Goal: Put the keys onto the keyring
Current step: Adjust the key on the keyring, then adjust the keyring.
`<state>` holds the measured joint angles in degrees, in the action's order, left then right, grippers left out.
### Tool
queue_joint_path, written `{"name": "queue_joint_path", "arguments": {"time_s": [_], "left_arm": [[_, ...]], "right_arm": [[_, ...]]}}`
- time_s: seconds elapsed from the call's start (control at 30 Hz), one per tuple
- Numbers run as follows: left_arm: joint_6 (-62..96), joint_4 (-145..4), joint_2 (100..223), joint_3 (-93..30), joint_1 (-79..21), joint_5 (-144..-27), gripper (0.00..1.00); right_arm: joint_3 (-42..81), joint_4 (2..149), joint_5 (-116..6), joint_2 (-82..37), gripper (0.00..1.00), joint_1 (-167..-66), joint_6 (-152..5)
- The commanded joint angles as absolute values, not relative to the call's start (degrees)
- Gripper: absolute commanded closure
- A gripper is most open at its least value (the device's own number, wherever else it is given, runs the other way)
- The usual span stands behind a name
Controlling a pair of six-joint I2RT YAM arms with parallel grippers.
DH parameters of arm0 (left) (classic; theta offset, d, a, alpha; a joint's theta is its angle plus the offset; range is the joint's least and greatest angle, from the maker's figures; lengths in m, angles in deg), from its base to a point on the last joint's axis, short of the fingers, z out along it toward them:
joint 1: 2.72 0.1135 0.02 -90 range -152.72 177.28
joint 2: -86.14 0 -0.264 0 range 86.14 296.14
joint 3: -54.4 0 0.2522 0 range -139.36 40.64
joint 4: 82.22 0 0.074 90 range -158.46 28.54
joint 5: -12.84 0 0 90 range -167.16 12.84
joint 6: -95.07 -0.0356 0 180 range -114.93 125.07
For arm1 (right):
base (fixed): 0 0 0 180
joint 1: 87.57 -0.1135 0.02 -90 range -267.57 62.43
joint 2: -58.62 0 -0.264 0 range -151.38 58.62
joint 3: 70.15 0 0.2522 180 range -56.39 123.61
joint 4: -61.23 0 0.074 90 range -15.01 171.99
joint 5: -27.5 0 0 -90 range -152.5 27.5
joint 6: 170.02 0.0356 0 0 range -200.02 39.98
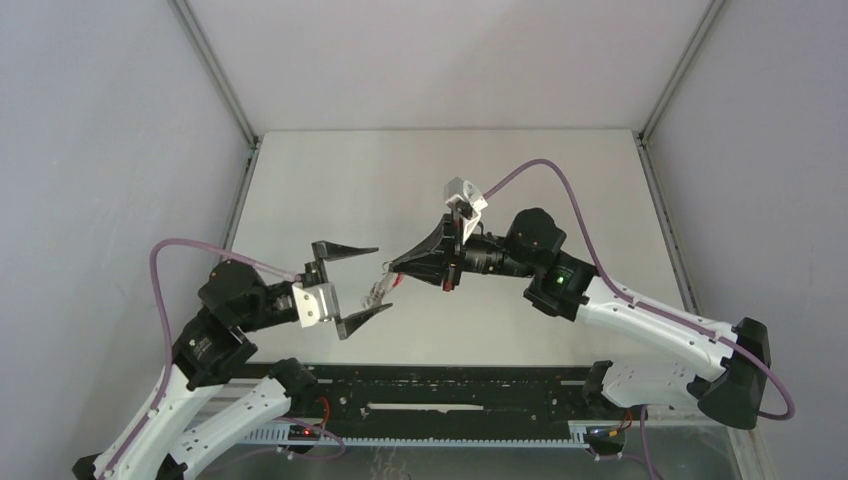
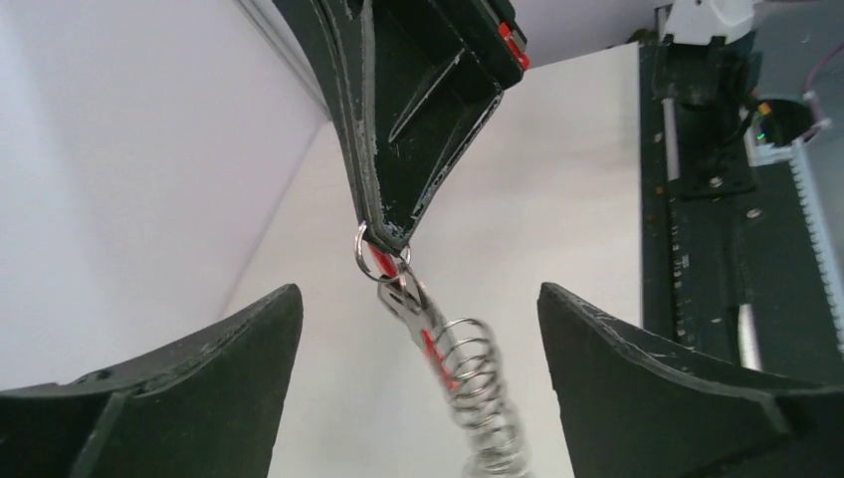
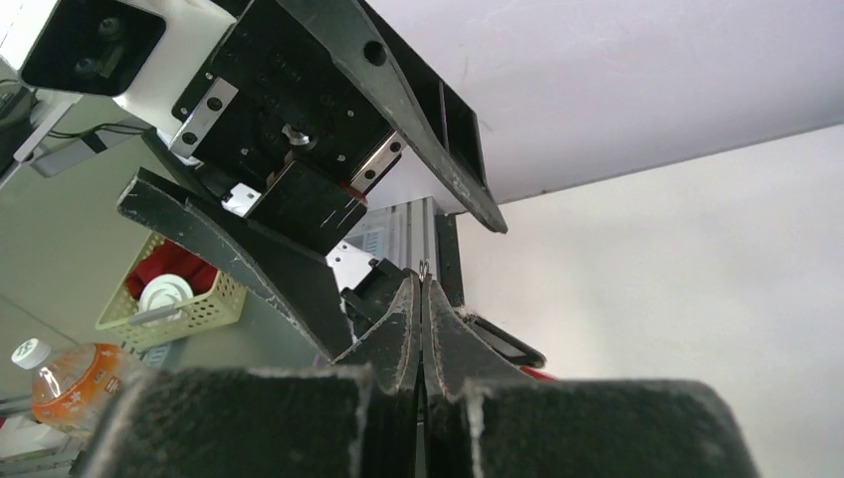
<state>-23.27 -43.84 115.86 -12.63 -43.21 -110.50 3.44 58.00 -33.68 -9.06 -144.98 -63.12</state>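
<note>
Clutter sits off to the side in R wrist view: yellow mesh basket (image 3: 214, 309) w/ sth red and a white cap inside, plus an orange bottle (image 3: 70, 388) w/ white lid, label too blurred to read. No other legible writing anywhere. Black slotted rail (image 1: 450, 400) runs along the near edge of the pale table (image 1: 400, 180). Purple cables (image 1: 540, 165) arc over both arms, and a green light (image 1: 557, 281) shows on the R arm.

Left gripper (image 1: 381, 278) is spread wide, fingers either side of the dangling bunch, touching nothing. Right gripper (image 2: 383, 231) is pressed together, tips pinching the keyring (image 2: 373, 254) from the right. Its black fingers hide the ring's upper arc.

Keyring is a thin silvery loop held in mid-air above the table, between the two arms. Just under it, touching, hang the keys (image 2: 408, 299): small flat silvery pieces, tilted, w/ bits of red showing among them. Below those trails a silvery coil (image 2: 478, 388), blurred at its lower end. The keys are threaded on the loop.
</note>
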Motion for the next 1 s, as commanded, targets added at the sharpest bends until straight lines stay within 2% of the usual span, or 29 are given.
{"name": "queue_joint_path", "arguments": {"time_s": [0.0,0.13,0.27,0.47,0.7,0.83,0.87,0.97], "left_arm": [[-18.6,-39.6,116.2,-13.0,-43.1,-110.3,0.03],[-11.0,-39.3,115.2,-9.3,-42.7,-110.7,0.0],[-0.3,-46.5,115.8,-5.0,-42.7,-107.6,0.0],[12.8,-56.0,120.2,-3.2,-42.7,-114.3,0.0],[15.0,-59.0,121.6,-3.6,-42.7,-114.4,0.0],[10.3,-57.6,121.2,-2.8,-42.7,-114.2,0.0],[8.3,-56.8,121.0,-2.6,-42.7,-113.1,0.02],[2.0,-54.2,120.8,-2.6,-42.6,-110.5,0.24]], "right_arm": [[3.8,57.6,-36.4,-6.0,1.0,-144.6,-64.6],[3.9,57.5,-42.1,-4.6,1.0,-144.8,-66.1],[3.9,57.6,-44.3,-3.8,1.0,-145.6,-67.2],[4.3,58.6,-49.7,-3.7,1.0,-148.1,-69.8],[5.0,58.1,-54.4,-4.4,1.0,-150.7,-71.5],[5.7,58.0,-56.6,-4.9,1.0,-152.3,-72.4],[5.8,58.2,-57.2,-4.9,1.0,-152.7,-72.8],[6.2,58.7,-58.1,-4.9,1.0,-153.5,-73.4]]}}
